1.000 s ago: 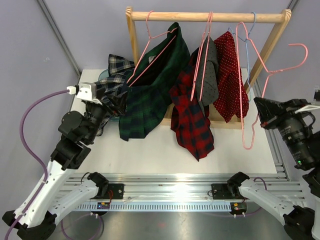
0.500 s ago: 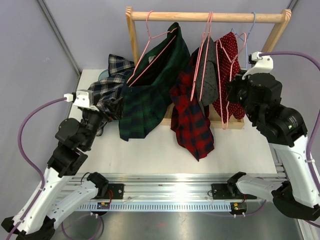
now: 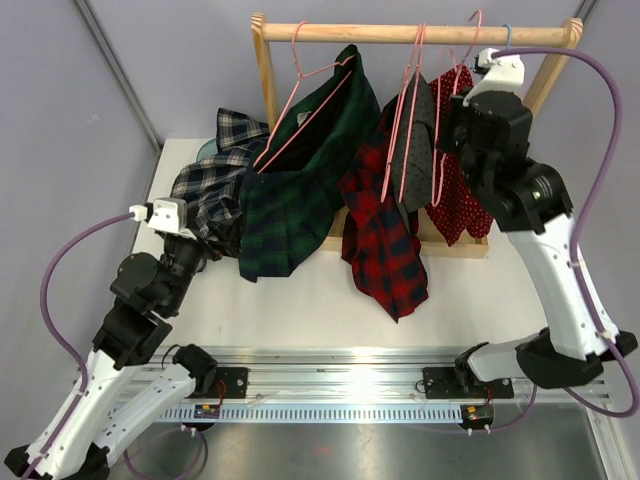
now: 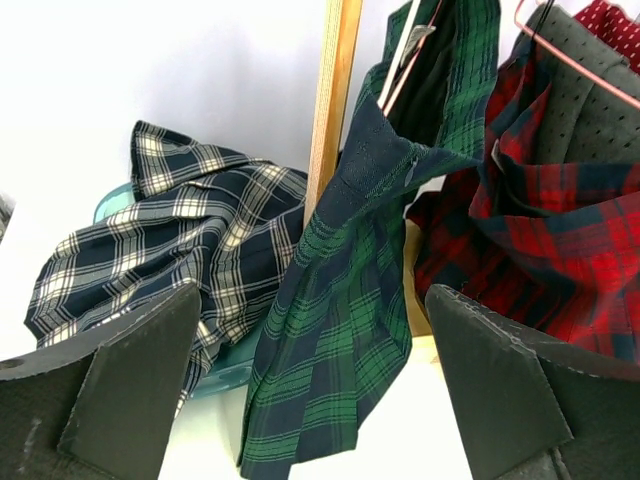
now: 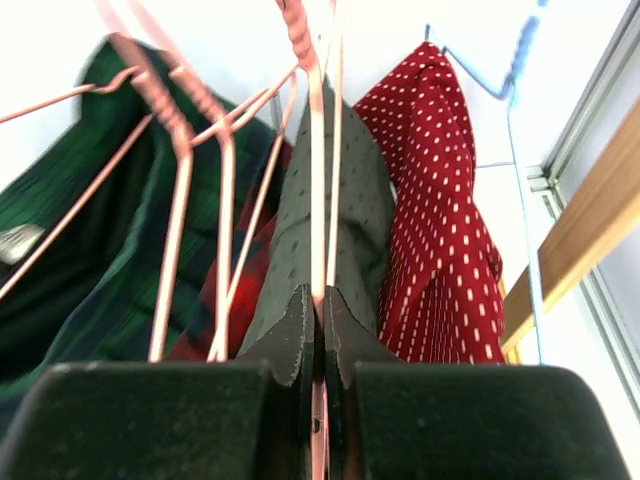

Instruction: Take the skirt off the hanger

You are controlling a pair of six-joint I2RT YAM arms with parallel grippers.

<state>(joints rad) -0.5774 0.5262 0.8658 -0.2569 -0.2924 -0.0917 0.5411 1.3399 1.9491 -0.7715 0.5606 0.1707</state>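
The right arm has swung up from 3 o'clock to 1 o'clock, close under the wooden rail (image 3: 400, 33), while the left arm has drawn back toward 8 o'clock. The right pincer (image 5: 318, 305) is clenched on the wire of a bare pink hanger (image 5: 316, 150). The left pincer (image 4: 310, 300) stands released, its fingers wide with nothing between them. The navy-and-white plaid skirt (image 3: 210, 185) lies heaped over a teal basket (image 4: 225, 375) at 10 o'clock on the tabletop (image 3: 300, 300), just beside a green plaid skirt (image 3: 290, 200) hanging from the rail.
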